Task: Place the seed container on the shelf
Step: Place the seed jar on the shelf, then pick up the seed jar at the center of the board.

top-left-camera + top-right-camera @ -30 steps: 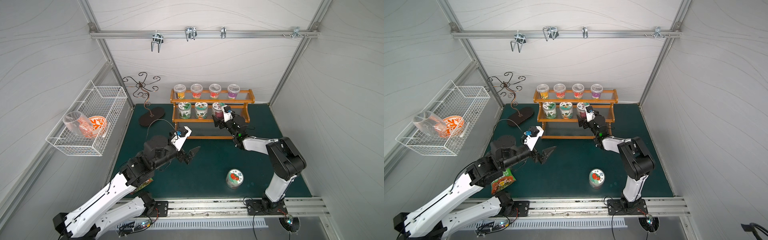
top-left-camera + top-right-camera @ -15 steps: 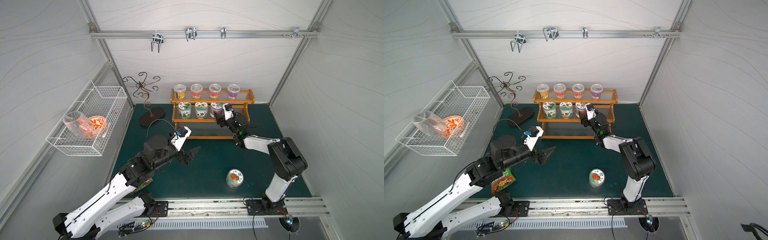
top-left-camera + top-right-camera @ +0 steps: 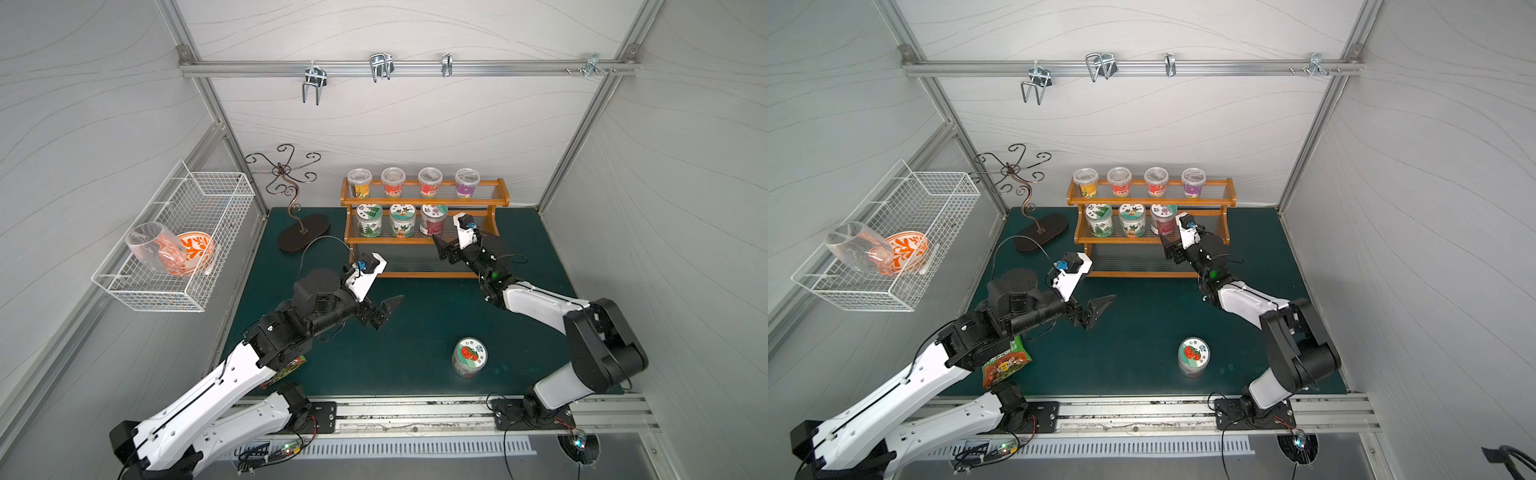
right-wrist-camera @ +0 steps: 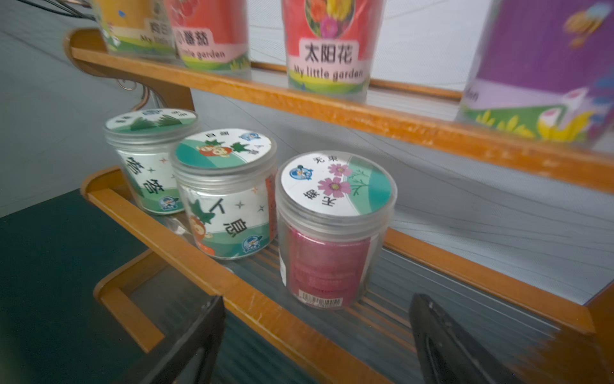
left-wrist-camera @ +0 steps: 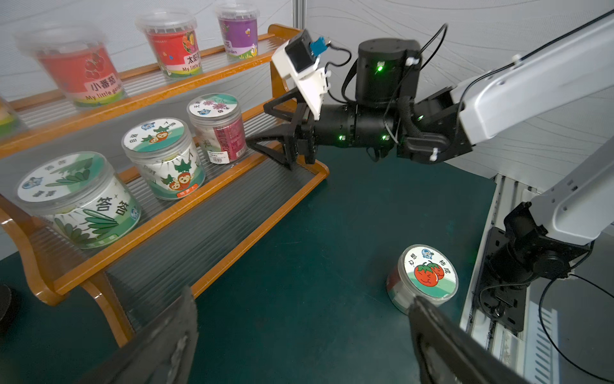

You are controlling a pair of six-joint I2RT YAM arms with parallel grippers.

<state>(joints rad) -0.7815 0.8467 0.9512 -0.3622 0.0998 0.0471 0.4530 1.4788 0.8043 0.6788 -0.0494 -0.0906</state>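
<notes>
task jar: pink seed container (image 4: 335, 229) upright on shelf (image 4: 252, 299) middle tier, third in row.
right gripper (image 5: 256, 124): released, jaws spread, just in front of it, not touching.
left gripper (image 3: 387, 312): spread wide, nothing held, over mat (image 3: 415, 361).
hidden: snack bag (image 3: 1007, 363) mostly under left arm.
room: bare panel between container and end post; tomato jar (image 5: 428, 272) well apart on mat.
</notes>
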